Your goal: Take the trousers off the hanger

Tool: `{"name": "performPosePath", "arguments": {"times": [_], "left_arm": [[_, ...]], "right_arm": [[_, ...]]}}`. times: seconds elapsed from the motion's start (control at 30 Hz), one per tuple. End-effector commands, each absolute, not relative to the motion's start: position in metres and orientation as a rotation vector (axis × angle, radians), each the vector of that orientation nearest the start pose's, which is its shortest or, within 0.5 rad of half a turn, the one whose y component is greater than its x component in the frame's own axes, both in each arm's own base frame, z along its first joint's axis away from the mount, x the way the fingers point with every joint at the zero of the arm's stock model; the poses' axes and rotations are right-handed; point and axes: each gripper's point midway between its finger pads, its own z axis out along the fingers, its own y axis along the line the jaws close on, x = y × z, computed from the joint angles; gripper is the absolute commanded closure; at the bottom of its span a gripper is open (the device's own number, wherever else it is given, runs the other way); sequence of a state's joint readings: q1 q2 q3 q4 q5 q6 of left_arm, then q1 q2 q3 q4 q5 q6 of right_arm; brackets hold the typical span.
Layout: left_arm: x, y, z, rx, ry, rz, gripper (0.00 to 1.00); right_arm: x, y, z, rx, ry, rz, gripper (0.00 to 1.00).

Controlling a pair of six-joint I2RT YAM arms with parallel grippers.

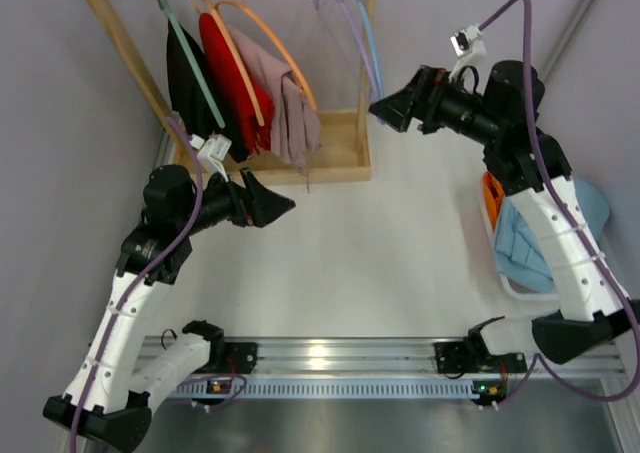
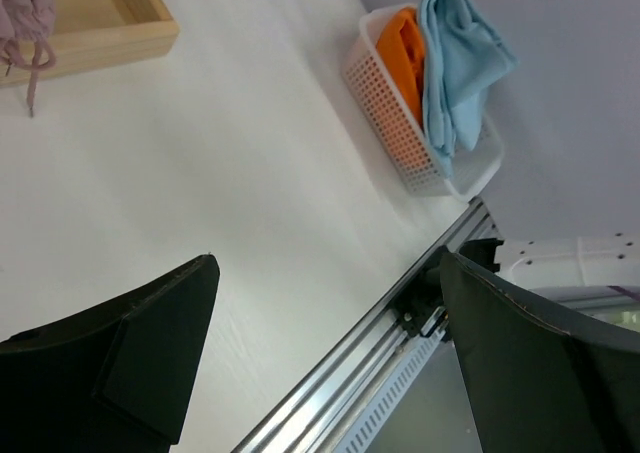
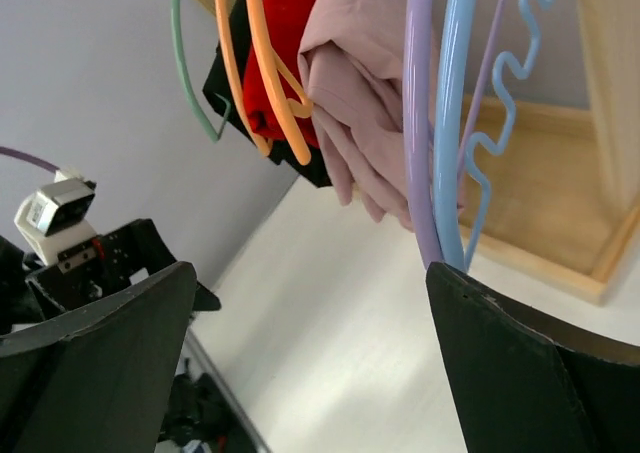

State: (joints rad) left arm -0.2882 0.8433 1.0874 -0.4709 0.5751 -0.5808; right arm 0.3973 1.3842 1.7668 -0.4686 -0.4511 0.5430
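Note:
The light blue trousers (image 1: 525,243) lie bunched in a white basket (image 1: 505,278) at the table's right edge; the left wrist view shows the trousers (image 2: 460,58) draped over its rim. The lavender hanger (image 1: 345,23) hangs bare on the wooden rack. In the right wrist view the hanger (image 3: 420,123) runs down to just beside one fingertip. My right gripper (image 1: 378,108) (image 3: 310,268) is open and empty, right next to the hanger's lower end. My left gripper (image 1: 285,208) (image 2: 328,263) hangs open over the bare table, holding nothing.
The wooden rack (image 1: 345,163) stands at the back with black, red (image 1: 230,68) and dusty pink (image 1: 285,103) garments on other hangers. A pale blue hanger (image 3: 455,123) hangs against the lavender one. An orange cloth (image 2: 400,38) lies in the basket.

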Motion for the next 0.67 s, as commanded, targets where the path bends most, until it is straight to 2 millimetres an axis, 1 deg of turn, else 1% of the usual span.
{"name": "performPosePath", "arguments": {"times": [0.0, 0.03, 0.07, 0.1, 0.13, 0.17, 0.2, 0.23, 0.27, 0.3, 0.33, 0.37, 0.4, 0.43, 0.47, 0.5, 0.53, 0.57, 0.63], "left_arm": [[0.213, -0.174, 0.338, 0.319, 1.953, -0.979, 0.02], [0.21, -0.172, 0.331, 0.325, 1.993, -0.964, 0.02], [0.213, -0.169, 0.336, 0.352, 1.986, -0.928, 0.02], [0.212, -0.167, 0.333, 0.361, 2.005, -0.909, 0.02], [0.215, -0.163, 0.333, 0.359, 2.015, -0.868, 0.02], [0.216, -0.158, 0.325, 0.363, 2.062, -0.825, 0.02], [0.217, -0.154, 0.32, 0.36, 2.086, -0.789, 0.02], [0.223, -0.144, 0.313, 0.332, 2.118, -0.711, 0.02], [0.223, -0.137, 0.302, 0.328, 2.173, -0.658, 0.02], [0.225, -0.132, 0.295, 0.315, 2.202, -0.615, 0.02], [0.228, -0.12, 0.288, 0.278, 2.227, -0.532, 0.02], [0.228, -0.115, 0.282, 0.278, 2.254, -0.495, 0.02], [0.226, -0.111, 0.278, 0.272, 2.26, -0.472, 0.02], [0.225, -0.107, 0.275, 0.272, 2.258, -0.447, 0.02], [0.223, -0.107, 0.274, 0.279, 2.255, -0.45, 0.05], [0.22, -0.108, 0.272, 0.296, 2.257, -0.461, 0.05], [0.217, -0.107, 0.27, 0.304, 2.26, -0.467, 0.05], [0.216, -0.104, 0.27, 0.291, 2.26, -0.464, 0.04], [0.215, -0.096, 0.272, 0.263, 2.239, -0.436, 0.02]], "right_arm": [[0.297, 0.21, 0.478, -0.34, 1.634, 0.872, 0.01], [0.292, 0.206, 0.474, -0.353, 1.636, 0.851, 0.01], [0.288, 0.201, 0.47, -0.379, 1.633, 0.814, 0.01], [0.286, 0.198, 0.452, -0.386, 1.672, 0.793, 0.01], [0.275, 0.19, 0.452, -0.389, 1.657, 0.775, 0.01], [0.272, 0.184, 0.445, -0.416, 1.656, 0.732, 0.0], [0.272, 0.177, 0.427, -0.421, 1.693, 0.695, 0.01], [0.262, 0.166, 0.421, -0.452, 1.689, 0.642, 0.01], [0.263, 0.157, 0.403, -0.448, 1.725, 0.605, 0.01], [0.254, 0.149, 0.403, -0.452, 1.708, 0.58, 0.01], [0.249, 0.143, 0.395, -0.459, 1.72, 0.561, 0.01], [0.247, 0.139, 0.38, -0.476, 1.743, 0.542, 0.01], [0.238, 0.134, 0.38, -0.476, 1.726, 0.535, 0.0], [0.235, 0.131, 0.365, -0.473, 1.758, 0.536, 0.01], [0.232, 0.129, 0.361, -0.464, 1.763, 0.535, 0.01], [0.226, 0.125, 0.362, -0.454, 1.749, 0.532, 0.01], [0.223, 0.123, 0.358, -0.45, 1.753, 0.532, 0.01], [0.219, 0.118, 0.351, -0.442, 1.762, 0.526, 0.01], [0.216, 0.114, 0.343, -0.434, 1.776, 0.516, 0.01]]}}
